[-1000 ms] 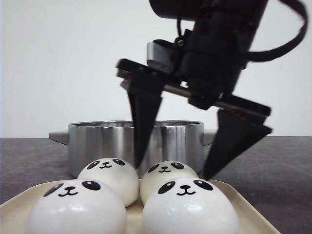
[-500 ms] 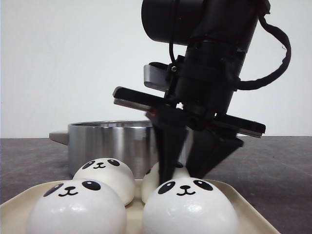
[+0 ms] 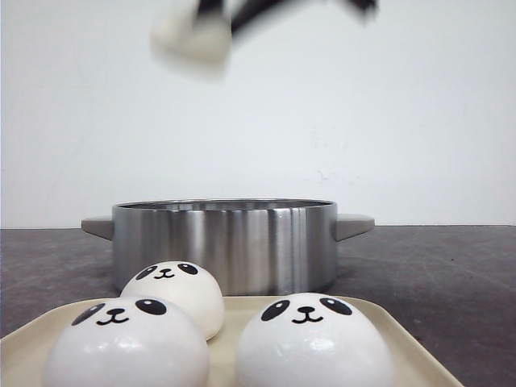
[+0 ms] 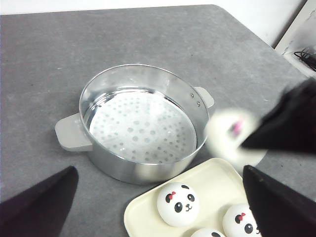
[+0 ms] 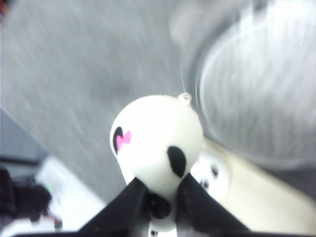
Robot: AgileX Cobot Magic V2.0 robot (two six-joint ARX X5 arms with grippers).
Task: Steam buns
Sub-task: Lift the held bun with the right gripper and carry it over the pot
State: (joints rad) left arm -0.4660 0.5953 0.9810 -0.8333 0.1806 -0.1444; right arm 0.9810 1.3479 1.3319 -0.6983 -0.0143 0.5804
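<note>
Three panda-faced buns rest on the cream tray [image 3: 403, 339]: one at the front left [image 3: 129, 343], one at the front right [image 3: 310, 343], one behind them [image 3: 173, 294]. A fourth bun [image 5: 153, 133] is pinched between the fingers of my right gripper [image 5: 160, 185], which is shut on it. That bun [image 3: 193, 36] shows as a blur high in the front view, over the left part of the steel pot [image 3: 226, 242]. My left gripper [image 4: 159, 170] hangs open above the pot's near wall and the tray, holding nothing.
The pot [image 4: 140, 123] has two grey handles and a white perforated liner on its bottom, with nothing on it. It stands on a dark grey table [image 4: 44, 59] just behind the tray [image 4: 217, 177]. The table's edge and a white wall lie beyond.
My right gripper closed on the back right bun, lifted it off the tray and swung it up and to the left. The two front buns stayed put, but the back left bun was nudged slightly to the left.
</note>
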